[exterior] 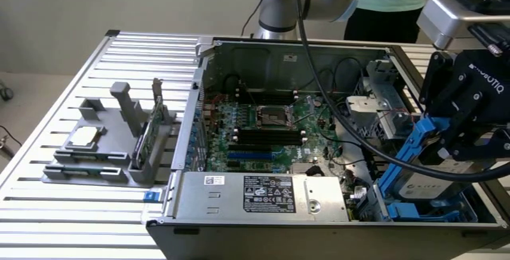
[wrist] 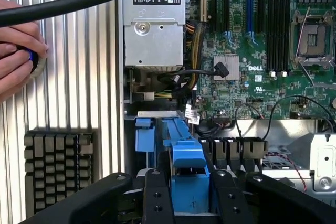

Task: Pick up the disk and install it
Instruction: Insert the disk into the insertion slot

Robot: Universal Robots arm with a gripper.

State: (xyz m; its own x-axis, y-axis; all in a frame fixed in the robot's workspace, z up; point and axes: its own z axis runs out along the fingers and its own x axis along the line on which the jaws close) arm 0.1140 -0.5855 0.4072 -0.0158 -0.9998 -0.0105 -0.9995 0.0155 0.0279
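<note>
In the exterior view the disk (exterior: pixel 428 183), silver-grey with blue rails (exterior: pixel 408 152) along its edges, stands tilted on edge inside the drive bay at the right front corner of the open computer case (exterior: pixel 239 212). My black gripper (exterior: pixel 458 152) is shut on it from above. The wrist view looks down past my two black fingers (wrist: pixel 157 198), which clamp the disk's blue rail (wrist: pixel 189 174) between them. Below it lies the blue bay guide (wrist: pixel 144 135). The disk's label face is mostly visible below the gripper in the exterior view.
The motherboard (exterior: pixel 267 131) and power supply (exterior: pixel 267 193) fill the case. Cables (wrist: pixel 173 80) run beside the bay. A grey fixture (exterior: pixel 95 158) on the slatted table holds a square chip (exterior: pixel 86 135) and green card (exterior: pixel 151 130). A black keyboard and a person's hand (wrist: pixel 16 61) lie outside the case.
</note>
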